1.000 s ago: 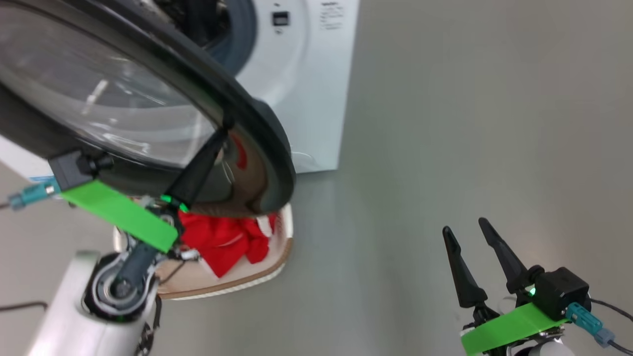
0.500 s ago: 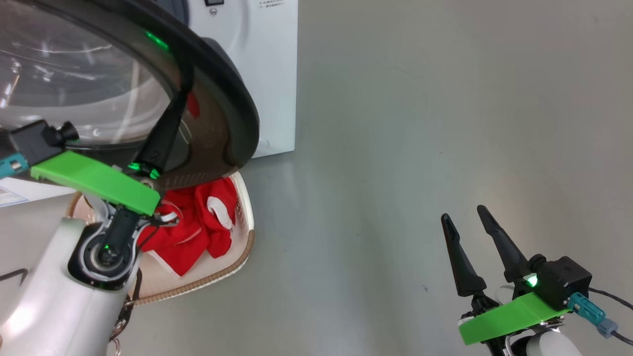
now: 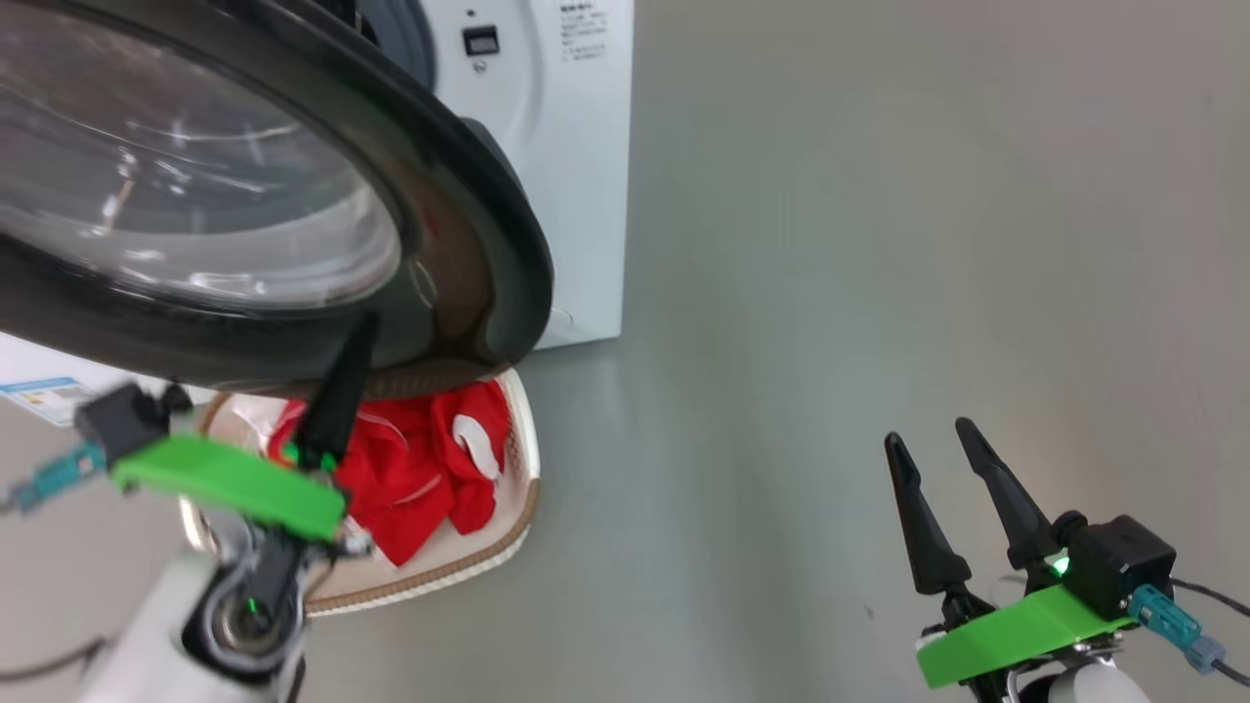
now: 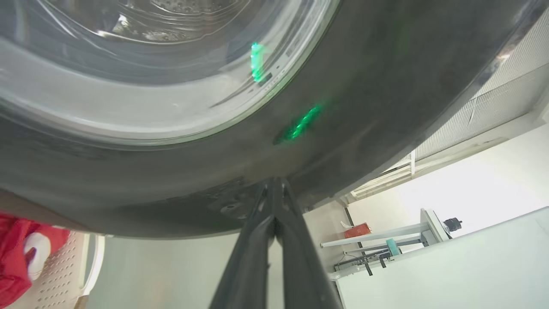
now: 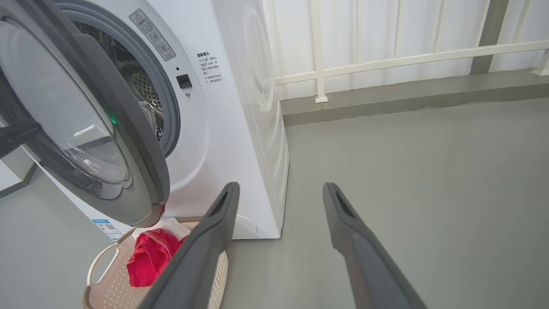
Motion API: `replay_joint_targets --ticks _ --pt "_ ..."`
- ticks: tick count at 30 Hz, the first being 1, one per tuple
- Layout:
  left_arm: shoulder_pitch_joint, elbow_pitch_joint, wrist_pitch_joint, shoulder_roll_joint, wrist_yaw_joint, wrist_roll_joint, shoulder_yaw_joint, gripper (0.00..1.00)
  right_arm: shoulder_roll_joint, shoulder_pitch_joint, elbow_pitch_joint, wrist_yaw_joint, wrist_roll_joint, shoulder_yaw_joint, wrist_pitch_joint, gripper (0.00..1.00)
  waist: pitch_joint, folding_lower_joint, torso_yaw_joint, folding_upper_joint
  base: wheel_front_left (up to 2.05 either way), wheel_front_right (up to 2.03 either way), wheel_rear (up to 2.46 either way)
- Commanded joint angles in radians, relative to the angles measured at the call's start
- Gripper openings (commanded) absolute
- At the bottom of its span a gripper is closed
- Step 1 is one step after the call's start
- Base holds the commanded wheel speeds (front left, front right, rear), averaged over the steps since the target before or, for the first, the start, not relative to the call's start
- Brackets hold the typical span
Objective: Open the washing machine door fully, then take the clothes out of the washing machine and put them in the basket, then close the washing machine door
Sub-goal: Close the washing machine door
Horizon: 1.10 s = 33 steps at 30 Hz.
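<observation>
We count one white boxy front-loading washing machine (image 3: 576, 146); one large round door with a glossy black rim and clear glass window (image 3: 479, 254); one cream perforated plastic basket with a brown woven-look rim (image 3: 522, 459); one heap of bright red fabric clothes with white trim (image 3: 420, 469), its separate pieces past our counting; two pincers, the left pincer (image 3: 365, 324) and the right pincer (image 3: 928, 433), each with two long dark fingers.
</observation>
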Motion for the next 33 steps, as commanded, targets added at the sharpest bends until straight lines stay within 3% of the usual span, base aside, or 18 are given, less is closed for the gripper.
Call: replay_joint_targets --ticks 1,2,4,10,11,13,15,18,24,33 --pt "0.02 -0.023 -0.026 0.043 -0.006 -0.014 0.022 0.06 -0.007 0.011 -0.017 0.007 -0.017 0.02 -0.006 1.0 -0.03 0.0 0.024 0.0 0.0 0.0 0.0" --pt "0.04 -0.023 -0.039 0.046 -0.006 -0.014 0.014 0.1 -0.007 0.014 -0.014 0.007 -0.02 0.02 -0.006 1.0 -0.037 0.0 0.028 0.0 0.0 0.0 0.0" --pt "0.081 -0.021 -0.064 0.054 -0.006 -0.01 -0.001 0.3 -0.007 0.021 -0.01 0.007 -0.025 0.019 -0.006 1.0 -0.052 0.0 0.036 0.0 0.0 0.0 0.0" --pt "0.196 -0.019 -0.113 0.057 -0.006 -0.013 -0.027 0.55 -0.007 0.049 -0.006 0.007 -0.04 0.011 -0.006 1.0 -0.085 0.0 0.064 0.0 0.0 0.0 0.0" --pt "0.196 -0.019 -0.113 0.057 -0.006 -0.013 -0.027 0.55 -0.007 0.049 -0.006 0.007 -0.04 0.011 -0.006 1.0 -0.085 0.0 0.064 0.0 0.0 0.0 0.0" --pt "0.235 -0.019 -0.122 0.058 -0.006 -0.009 -0.028 0.85 -0.007 0.057 -0.005 0.007 -0.044 0.006 -0.006 1.0 -0.095 0.0 0.071 0.0 0.0 0.0 0.0" --pt "0.274 -0.017 -0.128 0.059 -0.006 -0.001 -0.024 1.0 -0.007 0.067 -0.004 0.007 -0.049 0.002 -0.006 1.0 -0.106 0.0 0.077 0.0 0.0 0.0 0.0" --pt "0.328 -0.015 -0.132 0.058 -0.006 0.018 -0.006 1.0 -0.007 0.081 -0.003 0.007 -0.057 -0.005 -0.006 1.0 -0.12 0.0 0.085 0.0 0.0 0.0 0.0" --pt "0.438 -0.041 -0.133 0.029 -0.006 0.119 0.119 1.0 -0.007 0.114 -0.003 0.007 -0.073 -0.02 -0.006 1.0 -0.146 0.0 0.099 0.0 0.0 0.0 0.0" --pt "0.529 -0.09 -0.133 0.007 -0.006 0.383 0.237 1.0 -0.007 0.147 -0.01 0.007 -0.085 -0.036 -0.006 1.0 -0.164 0.0 0.107 0.0 0.0 0.0 0.0"
